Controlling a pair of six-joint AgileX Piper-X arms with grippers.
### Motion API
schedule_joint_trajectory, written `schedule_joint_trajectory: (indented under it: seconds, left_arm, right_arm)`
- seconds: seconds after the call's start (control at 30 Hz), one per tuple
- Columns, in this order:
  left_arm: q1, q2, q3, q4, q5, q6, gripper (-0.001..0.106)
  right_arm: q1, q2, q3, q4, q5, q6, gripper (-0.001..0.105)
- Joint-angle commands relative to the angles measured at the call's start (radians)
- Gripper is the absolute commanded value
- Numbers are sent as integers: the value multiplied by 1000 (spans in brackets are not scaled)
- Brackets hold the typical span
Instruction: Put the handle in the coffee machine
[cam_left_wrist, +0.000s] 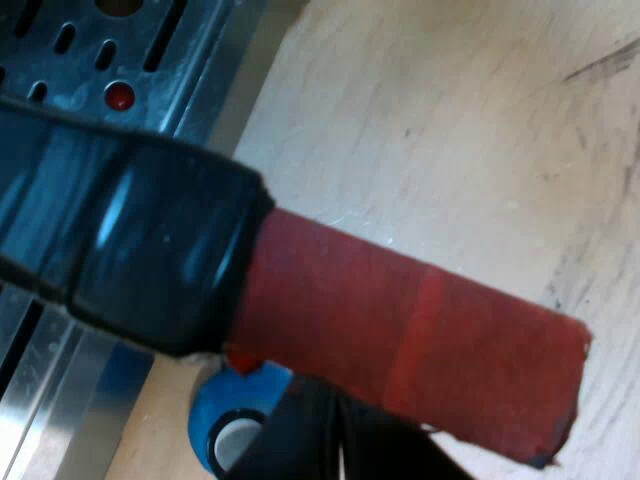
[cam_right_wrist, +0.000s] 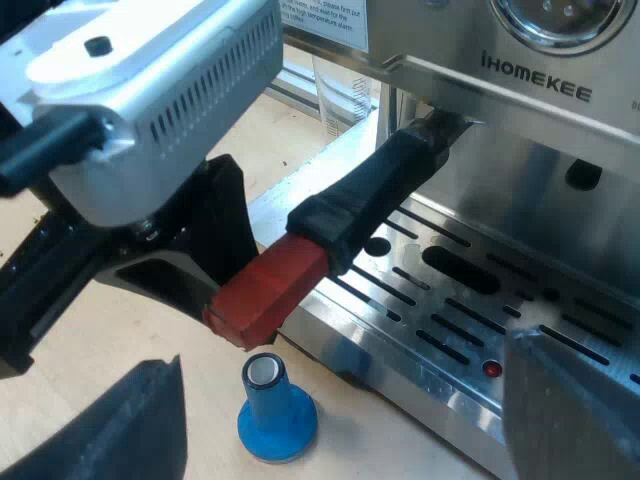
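The metal holder's dark handle (cam_right_wrist: 375, 195) slants down from under the espresso machine (cam_right_wrist: 540, 90), its head up at the machine's front. Its red end (cam_right_wrist: 265, 290) sticks out over the drip tray's edge. My left gripper (cam_right_wrist: 222, 280) is shut on nothing by that red end; up close the red end (cam_left_wrist: 430, 350) runs past the dark grip (cam_left_wrist: 130, 240), with both closed fingers (cam_left_wrist: 320, 440) under it. My right gripper (cam_right_wrist: 345, 365) hangs open above the tabletop beside the drip tray, holding nothing.
A blue tamper (cam_right_wrist: 275, 405) stands on the wooden tabletop (cam_left_wrist: 450, 130) just below the red end. The slotted drip tray (cam_right_wrist: 450, 300) has a red float. A measuring glass (cam_right_wrist: 340, 95) stands by the machine's side.
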Motion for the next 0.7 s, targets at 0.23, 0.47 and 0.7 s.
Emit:
schedule_joint_trajectory:
  seconds: [0.23,0.47,0.7]
  left_arm:
    - [-54,-6,-33,-32,100,56,0]
    - [77,-6,-20,-10,70,56,0]
    - [209,-6,-3,50,70,84,0]
  right_arm:
    - [1,-6,-11,0,-3,2,67]
    - [1,-6,-11,0,-16,2,67]
    - [1,-6,-11,0,-43,2,67]
